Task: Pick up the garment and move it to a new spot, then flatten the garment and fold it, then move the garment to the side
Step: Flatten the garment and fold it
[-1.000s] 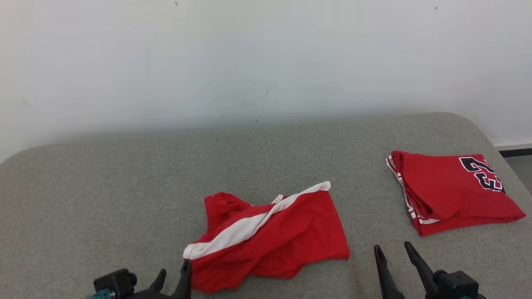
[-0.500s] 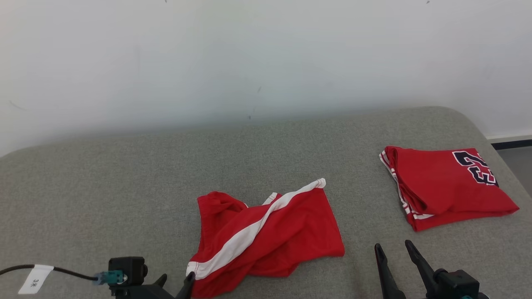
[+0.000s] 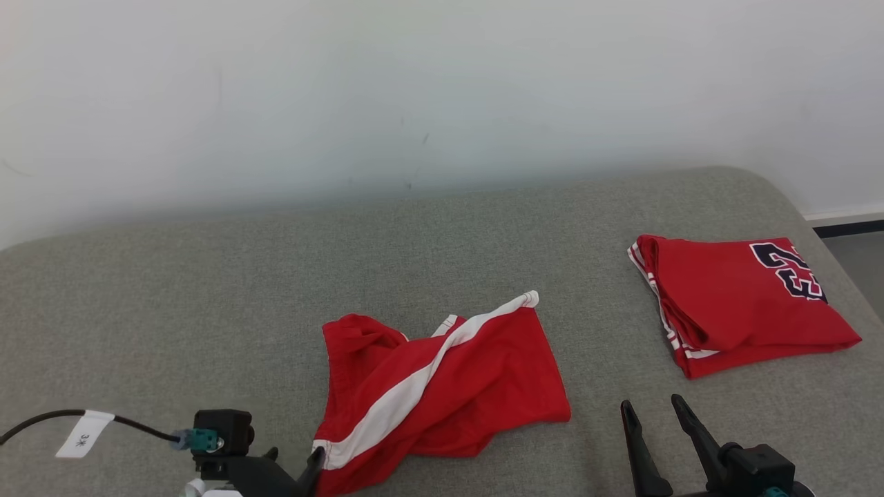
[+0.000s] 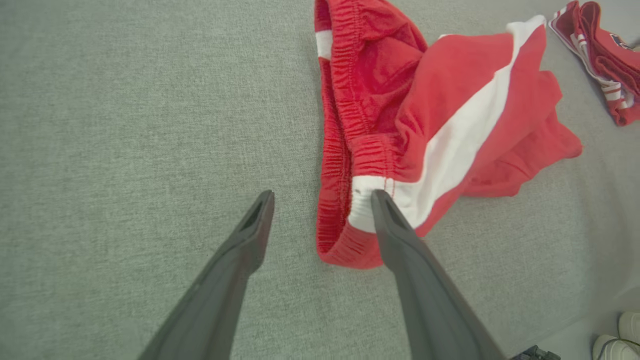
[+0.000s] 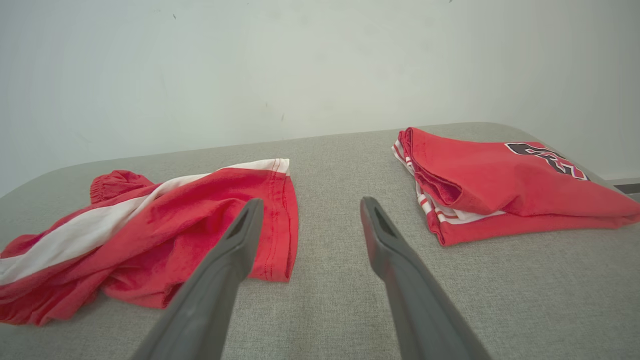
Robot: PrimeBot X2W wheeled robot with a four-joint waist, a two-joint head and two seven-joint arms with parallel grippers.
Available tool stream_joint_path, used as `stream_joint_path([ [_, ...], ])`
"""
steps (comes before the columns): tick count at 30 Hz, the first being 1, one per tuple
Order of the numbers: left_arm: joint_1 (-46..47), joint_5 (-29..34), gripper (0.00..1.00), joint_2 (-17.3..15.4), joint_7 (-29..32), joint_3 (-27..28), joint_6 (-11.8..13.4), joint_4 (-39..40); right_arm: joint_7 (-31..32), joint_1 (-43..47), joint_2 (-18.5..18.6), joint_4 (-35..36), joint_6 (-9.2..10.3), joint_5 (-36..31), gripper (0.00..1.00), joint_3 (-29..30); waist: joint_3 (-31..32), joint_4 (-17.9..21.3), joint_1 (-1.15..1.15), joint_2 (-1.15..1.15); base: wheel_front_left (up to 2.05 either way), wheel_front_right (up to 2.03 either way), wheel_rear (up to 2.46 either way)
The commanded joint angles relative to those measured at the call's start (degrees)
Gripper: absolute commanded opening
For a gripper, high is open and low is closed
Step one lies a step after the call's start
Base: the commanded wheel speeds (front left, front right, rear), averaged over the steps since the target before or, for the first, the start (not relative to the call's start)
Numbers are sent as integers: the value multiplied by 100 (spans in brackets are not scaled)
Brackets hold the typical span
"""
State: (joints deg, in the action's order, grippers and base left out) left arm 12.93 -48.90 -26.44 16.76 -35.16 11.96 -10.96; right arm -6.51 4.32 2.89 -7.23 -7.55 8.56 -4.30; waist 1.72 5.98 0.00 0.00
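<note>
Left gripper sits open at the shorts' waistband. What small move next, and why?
Probably nudge the left gripper a little toward the red shorts and lower it so the waistband corner lies between its fingers, then close. The jaws stand open, one finger overlaps the white stripe's end, and nothing is gripped.

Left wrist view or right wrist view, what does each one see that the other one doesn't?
Left wrist view: the open left claw by the stretchy waistband, and white shoes in the bottom corner. Right wrist view: the open right claw and the white wall behind. Both: the red shorts with a white stripe, the folded red jersey and the grey cushion.
</note>
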Motion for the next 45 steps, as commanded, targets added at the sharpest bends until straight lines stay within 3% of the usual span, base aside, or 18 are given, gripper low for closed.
stream_joint_path([
  [1,49,-15,98,17,46,-39,-60,-27,-10,-43,-1,-9,16,-26,100,-4,-3,-11,0,0,0,0,0],
  [5,99,-78,84,38,115,-77,-172,-65,-12,-62,-2,-25,16,-37,100,-34,-14,-44,0,0,0,0,0],
  [6,111,-76,71,43,132,-99,-190,-78,-7,-80,-2,-28,16,-39,100,-54,-19,-50,0,0,0,0,0],
  [8,135,-75,58,66,143,-148,-255,-100,4,-109,-1,-30,16,-44,100,-87,-28,-59,0,0,0,0,0],
  [15,283,-39,61,213,175,-287,-385,-174,-14,-172,-2,-51,16,-30,100,-140,-52,-95,0,0,0,0,0],
  [18,323,-17,58,262,192,-335,-405,-250,-16,-183,-1,-56,16,-15,100,-182,-60,-87,0,0,0,0,0],
  [23,375,-33,19,295,180,-360,-427,-303,8,-293,47,-62,16,-44,100,-213,-79,-79,0,0,0,0,0],
  [24,378,-29,0,301,169,-362,-428,-307,32,-359,91,-48,16,-70,100,-248,-84,-81,0,0,0,0,0],
  [28,385,5,0,294,146,-364,-396,-295,315,-866,425,-85,16,31,100,-551,-111,-110,0,0,0,0,0],
  [33,347,24,0,297,196,-437,-392,-203,1626,-1845,816,-638,16,607,100,-813,-156,-232,0,0,0,0,0],
  [37,388,74,0,351,227,-525,-412,-132,2715,-2593,1028,-1376,16,990,100,-700,-197,-412,0,0,0,0,0],
  [45,553,144,0,507,205,-645,-456,26,3517,-3721,977,-2680,16,1213,100,-399,-494,-847,0,0,0,0,0],
])
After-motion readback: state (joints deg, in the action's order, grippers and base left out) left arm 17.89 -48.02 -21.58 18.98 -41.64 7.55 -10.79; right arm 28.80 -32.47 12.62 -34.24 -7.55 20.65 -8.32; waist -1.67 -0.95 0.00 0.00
